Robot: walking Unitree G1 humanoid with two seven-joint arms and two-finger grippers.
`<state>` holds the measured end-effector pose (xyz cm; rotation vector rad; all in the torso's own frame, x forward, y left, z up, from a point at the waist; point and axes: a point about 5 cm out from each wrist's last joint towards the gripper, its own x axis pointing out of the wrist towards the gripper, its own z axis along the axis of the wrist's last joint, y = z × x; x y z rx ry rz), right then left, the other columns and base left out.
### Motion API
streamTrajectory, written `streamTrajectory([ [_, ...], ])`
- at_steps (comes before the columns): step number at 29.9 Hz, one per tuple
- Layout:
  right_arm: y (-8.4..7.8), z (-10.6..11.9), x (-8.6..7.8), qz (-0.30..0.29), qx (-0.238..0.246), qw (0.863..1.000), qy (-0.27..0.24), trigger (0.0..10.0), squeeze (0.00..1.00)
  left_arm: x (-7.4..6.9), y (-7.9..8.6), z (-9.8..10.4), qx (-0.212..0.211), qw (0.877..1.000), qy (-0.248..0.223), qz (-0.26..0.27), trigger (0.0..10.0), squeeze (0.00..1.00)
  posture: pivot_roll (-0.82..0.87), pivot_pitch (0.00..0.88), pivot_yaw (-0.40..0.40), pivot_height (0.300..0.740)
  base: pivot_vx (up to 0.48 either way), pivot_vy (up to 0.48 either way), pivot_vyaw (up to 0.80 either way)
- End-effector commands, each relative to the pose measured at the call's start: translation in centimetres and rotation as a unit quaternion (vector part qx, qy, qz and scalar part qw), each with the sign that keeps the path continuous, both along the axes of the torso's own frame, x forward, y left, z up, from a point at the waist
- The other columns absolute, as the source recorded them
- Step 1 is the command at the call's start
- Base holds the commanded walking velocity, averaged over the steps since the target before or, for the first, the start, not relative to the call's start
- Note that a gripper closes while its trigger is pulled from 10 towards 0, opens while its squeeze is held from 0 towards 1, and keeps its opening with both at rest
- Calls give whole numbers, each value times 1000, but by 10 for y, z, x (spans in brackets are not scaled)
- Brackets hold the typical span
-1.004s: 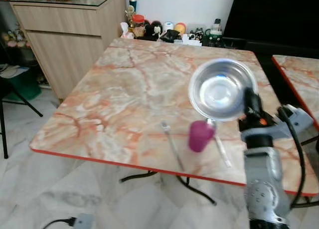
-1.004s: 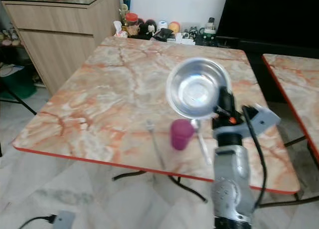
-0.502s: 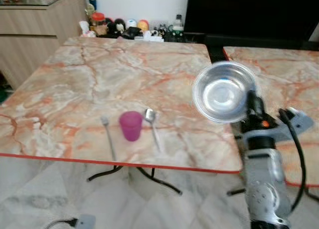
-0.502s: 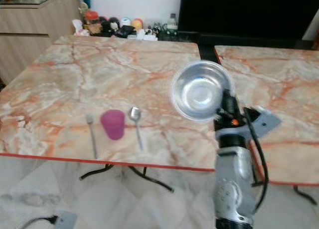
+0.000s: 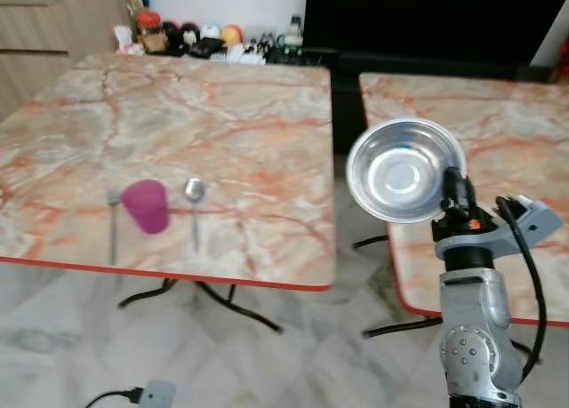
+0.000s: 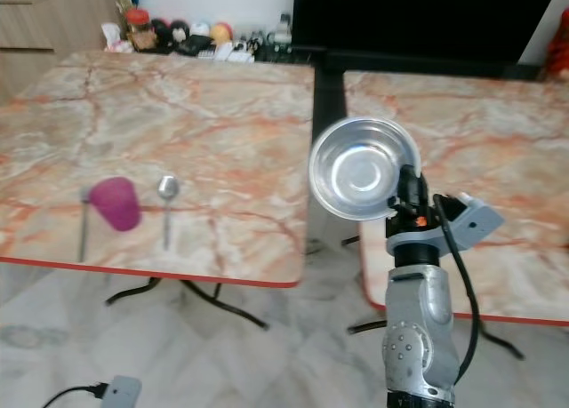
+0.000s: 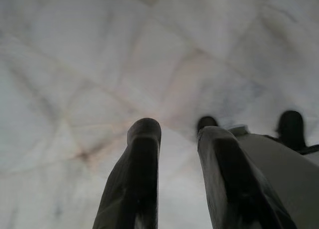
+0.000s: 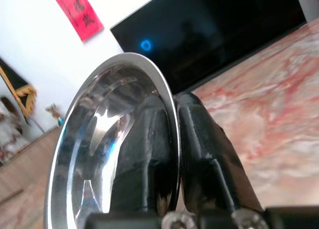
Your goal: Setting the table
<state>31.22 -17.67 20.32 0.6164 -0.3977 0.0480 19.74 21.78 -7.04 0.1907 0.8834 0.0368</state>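
Right wrist view, right gripper pinching steel bowl rim

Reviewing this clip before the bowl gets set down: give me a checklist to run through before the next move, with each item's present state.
1. Right gripper pinches the steel bowl by its rim: ok.
2. Bowl level: not ok, it is tilted on edge.
3. Bowl over a table: not ok, it hangs by the gap between the two tables.
4. Pink cup upright, fork and spoon on either side of it: ok.
5. Left gripper free, over the floor: ok.
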Motion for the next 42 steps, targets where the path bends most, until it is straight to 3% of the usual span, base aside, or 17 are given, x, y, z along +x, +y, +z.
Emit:
streamTrajectory([
  [1,3,4,1,5,-7,1000,-5,10000,0,-8,4,-4,7,1000,17,-3,10000,0,-30,131,-28,740,0,-480,0],
  [28,-4,-1,1,-21,2,1000,9,10000,0,-5,5,-2,15,1000,10,-7,10000,0,-38,98,-24,740,0,-444,0],
  [35,-13,-5,4,-55,19,998,26,10000,0,-4,8,-1,15,1000,8,-3,10000,0,-31,106,-24,740,0,0,0],
  [42,-41,-17,1,-153,47,985,65,10000,0,-9,8,-3,13,1000,12,2,10000,0,-29,120,-24,740,0,0,0],
])
